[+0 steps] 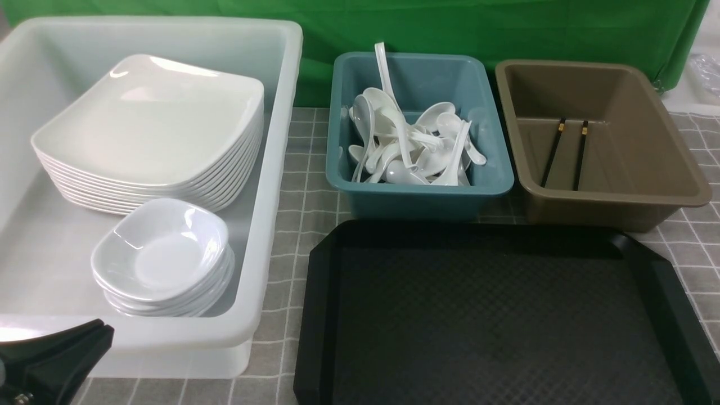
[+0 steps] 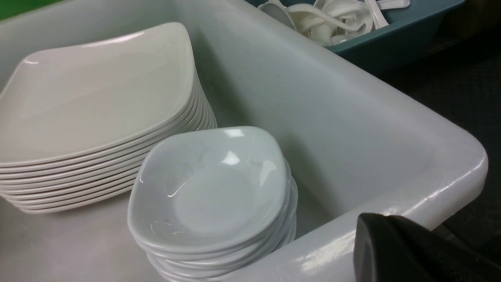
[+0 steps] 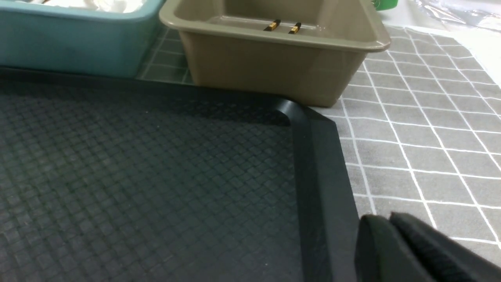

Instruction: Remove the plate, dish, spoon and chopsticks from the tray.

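The left claw is closed, and I see nothing held in it. It is near the close rim of the white tub. The right claw shows only in its own wrist view. Its jaws look narrow, but I cannot tell if the tips meet, and no thing is seen between them.

Just ahead of the left claw and to its right, inside the white tub, is the pile of small dishes. Beyond this pile, further ahead from the same claw, lies the stack of large plates. The task's plate and dish are probably among these, but I cannot say which ones.

To the right of the left claw is the tray. On the part in view there is no plate, dish, spoon or chopsticks; its near end is cut off. Farther ahead, past the tray, the teal tub holds many spoons, so the task's spoon is probably there. The chopsticks lean inside the brown tub, which is ahead of the right claw, over the tray's far rim.

I judge that the clearing is finished, or very near to it, and the step is to rest the arms. To do it well, the left claw should first go up and away from the white rim, without brushing the dishes. The right one should keep above the tray's edge, so it does not push it. Both should move slowly, with nothing grasped again.
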You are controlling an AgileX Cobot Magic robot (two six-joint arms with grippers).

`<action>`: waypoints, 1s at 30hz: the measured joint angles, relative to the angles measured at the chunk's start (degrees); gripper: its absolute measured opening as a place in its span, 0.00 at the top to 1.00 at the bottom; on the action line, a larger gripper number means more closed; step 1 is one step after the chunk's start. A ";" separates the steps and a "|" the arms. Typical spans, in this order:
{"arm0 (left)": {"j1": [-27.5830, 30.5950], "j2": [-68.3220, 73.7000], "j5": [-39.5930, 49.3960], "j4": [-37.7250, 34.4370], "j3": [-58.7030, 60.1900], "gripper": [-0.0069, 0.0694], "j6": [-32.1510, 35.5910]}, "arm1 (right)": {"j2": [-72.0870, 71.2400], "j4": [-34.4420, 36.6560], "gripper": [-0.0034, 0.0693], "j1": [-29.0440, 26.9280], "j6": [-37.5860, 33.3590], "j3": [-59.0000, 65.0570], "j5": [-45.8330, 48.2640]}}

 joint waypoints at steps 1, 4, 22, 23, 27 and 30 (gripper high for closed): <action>0.00 0.00 0.00 0.00 0.00 0.89 0.00 | 0.00 0.00 0.85 0.00 0.00 0.00 0.00; 0.00 0.00 0.00 0.00 0.00 0.89 0.00 | 0.00 0.04 0.85 0.00 0.00 0.00 0.00; 15.47 -19.59 -3.69 20.98 12.49 0.89 -36.08 | 0.00 0.04 0.80 0.00 0.00 0.00 0.06; 15.67 -19.65 -2.39 20.92 12.56 0.89 -36.08 | 0.00 0.04 0.79 0.00 0.00 0.00 0.01; 15.67 -19.67 -2.71 20.88 12.56 0.89 -36.03 | 0.00 0.04 0.78 0.00 0.00 0.00 0.02; 15.67 -19.73 -3.23 20.88 12.56 0.89 -35.79 | 0.00 0.04 0.77 0.00 0.00 0.00 0.02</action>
